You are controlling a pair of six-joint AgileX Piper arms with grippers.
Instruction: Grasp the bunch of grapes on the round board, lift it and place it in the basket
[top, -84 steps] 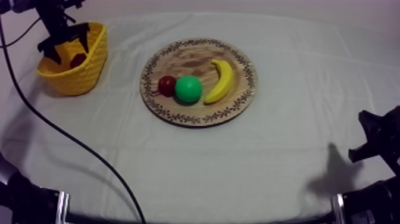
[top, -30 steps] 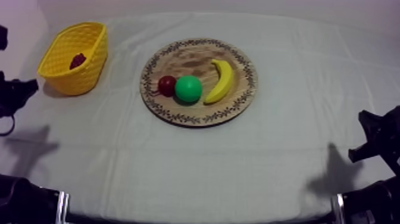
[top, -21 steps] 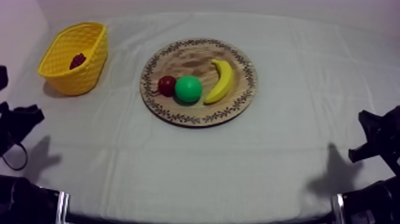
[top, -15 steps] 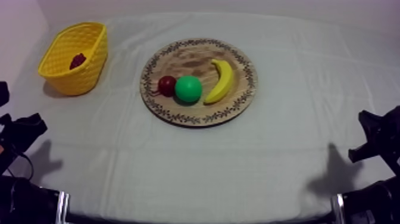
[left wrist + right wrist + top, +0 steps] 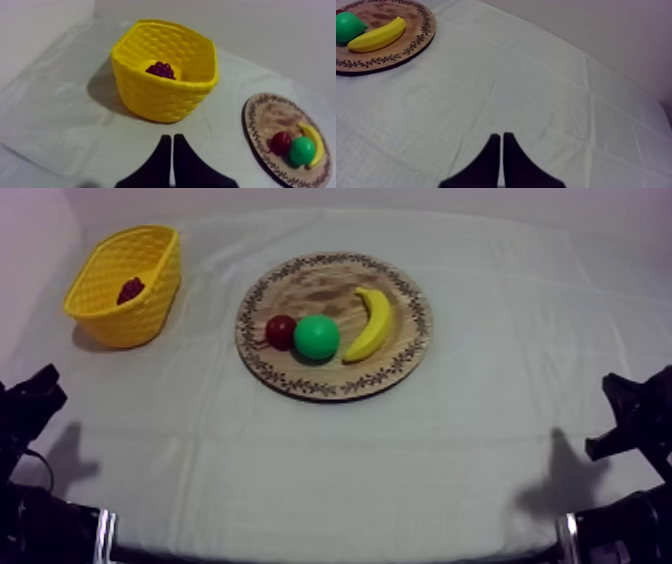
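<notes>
Grapes (image 5: pixel 160 69) inside basket (image 5: pixel 165 102), well apart from left fingers (image 5: pixel 164 152), pressed together, empty; right fingers (image 5: pixel 495 152) likewise.

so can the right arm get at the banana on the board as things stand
Probably yes. The banana lies on the wooden board's side nearest that arm, with only bare cloth between it and the right gripper. That gripper is shut, so it would need to open first.
</notes>
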